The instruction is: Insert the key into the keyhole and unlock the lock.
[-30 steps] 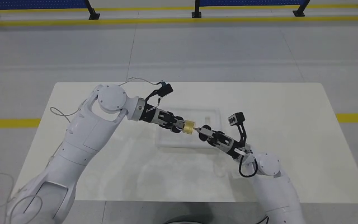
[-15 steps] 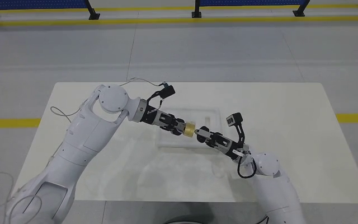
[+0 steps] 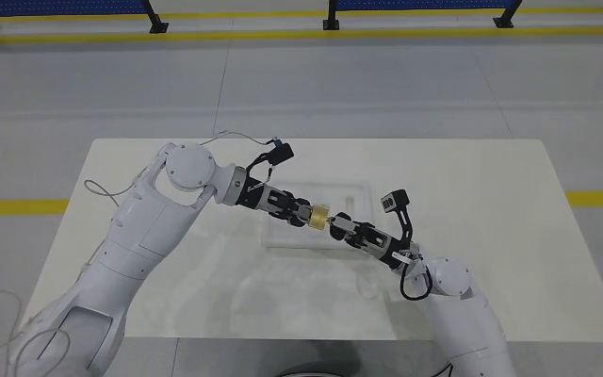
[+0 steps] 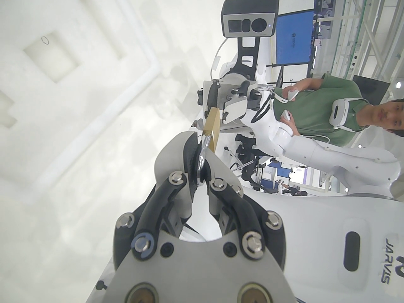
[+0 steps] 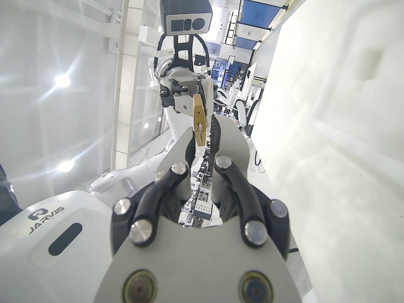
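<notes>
A small brass padlock [image 3: 320,217] hangs in the air above the white foam tray [image 3: 283,237], held between both arms. My left gripper [image 3: 306,213] is shut on its silver shackle [image 4: 202,159], with the brass body [image 4: 212,127] sticking out past the fingertips. From the other side my right gripper [image 3: 337,224] is slightly open around the key [image 5: 200,133]. The key points into the padlock's [image 5: 198,105] underside. How deep it sits cannot be told. The two grippers face each other almost tip to tip.
The foam tray [image 4: 94,64] has several shallow rectangular pockets and lies mid-table under the arms. White table [image 3: 490,188] stretches to both sides of it. A thin cable [image 3: 99,188] trails off the table's left part.
My right gripper has opened slightly around the key. The left gripper and padlock have barely shifted.
</notes>
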